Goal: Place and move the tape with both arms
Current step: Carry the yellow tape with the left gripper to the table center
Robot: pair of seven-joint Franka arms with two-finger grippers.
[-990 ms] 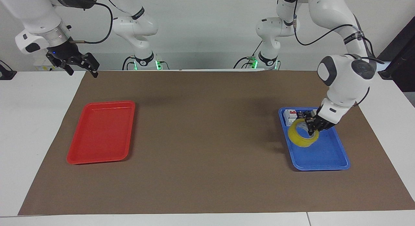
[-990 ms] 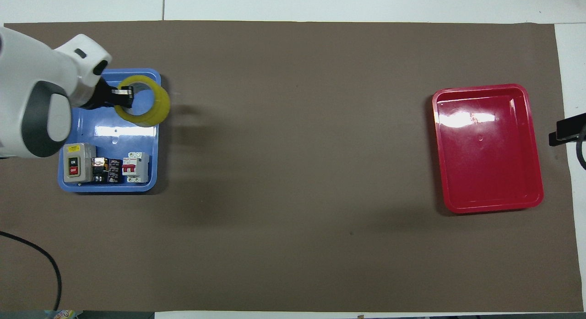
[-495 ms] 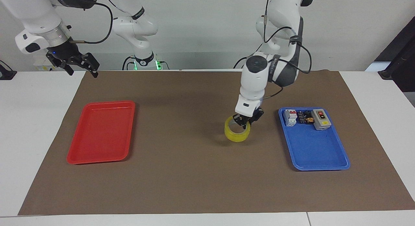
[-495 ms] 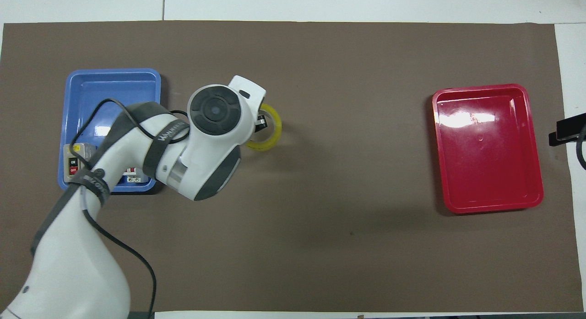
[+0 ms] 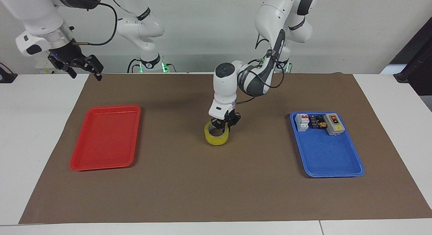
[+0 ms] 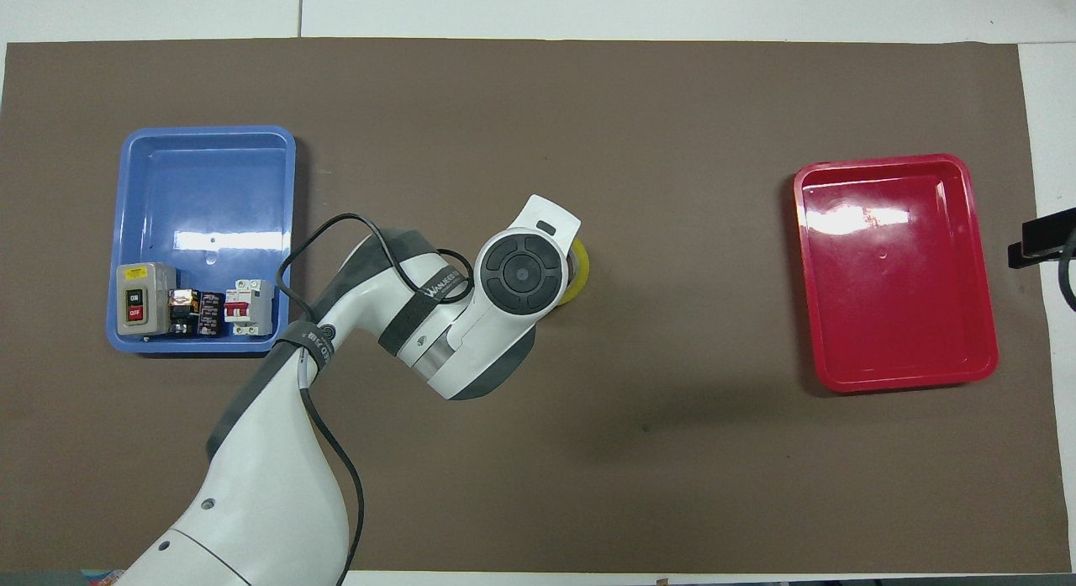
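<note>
Clamped on the rim of the tape point(image 5: 216, 134), the left gripper point(image 5: 222, 126) reaches down over the middle of the brown mat point(image 5: 216, 194), its fingers pinching the roll's wall from above, one inside the core and one outside. That pinch keeps the roll lying flat with its hole facing up. The roll sits at or just above the mat, about midway between the blue tray point(image 5: 329, 167) at the left arm's end of the table and the red tray point(image 5: 104, 140) at the right arm's end; whether it already rests on the mat cannot be told. The spot looks chosen as a handover point, within reach of both arms. From overhead only a yellow sliver of the roll shows past the left arm's wrist. The roll is translucent yellow with a pale inner ring and is far smaller than either tray. Switch boxes point(image 5: 317, 122) line the blue tray's edge nearest the robots. Waiting high over the table's corner, above the mat's edge, the right gripper point(image 5: 84, 71) hangs with its fingers spread apart and empty.
</note>
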